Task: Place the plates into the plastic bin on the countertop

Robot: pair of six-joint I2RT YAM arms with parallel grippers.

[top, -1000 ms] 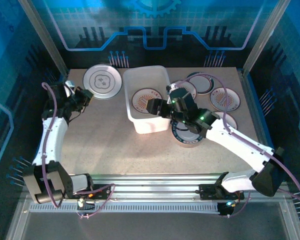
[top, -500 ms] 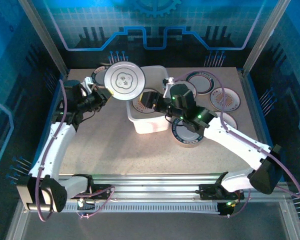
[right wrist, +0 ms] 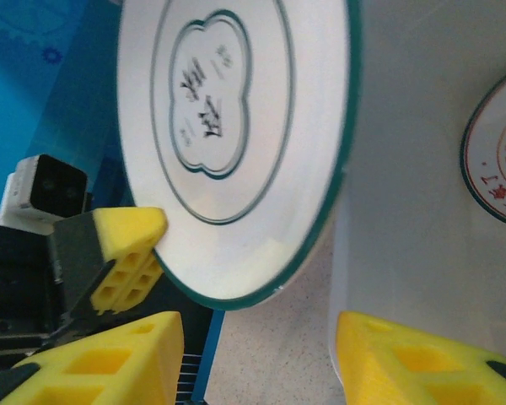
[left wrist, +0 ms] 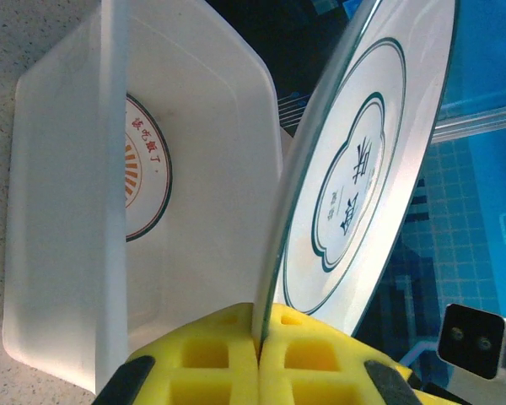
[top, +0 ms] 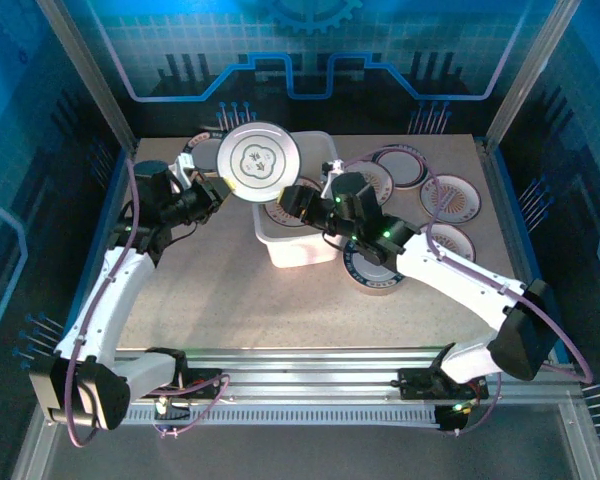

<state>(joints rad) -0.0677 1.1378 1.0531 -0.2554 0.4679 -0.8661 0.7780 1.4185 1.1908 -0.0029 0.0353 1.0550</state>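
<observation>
My left gripper is shut on the rim of a white plate with a green cloud outline. It holds the plate tilted on edge above the left rim of the plastic bin. In the left wrist view the yellow pads pinch the plate beside the bin. An orange-patterned plate lies in the bin. My right gripper hangs open over the bin facing the held plate; nothing is between its fingers.
Several more plates lie on the countertop right of the bin: a green-rimmed one, an orange one and a dark-rimmed stack under my right arm. Another plate sits at the back left.
My left arm lifted the cloud-pattern plate off the back-left countertop and carried it right to the bin's left rim. My right gripper shifted left and its jaws narrowed.
</observation>
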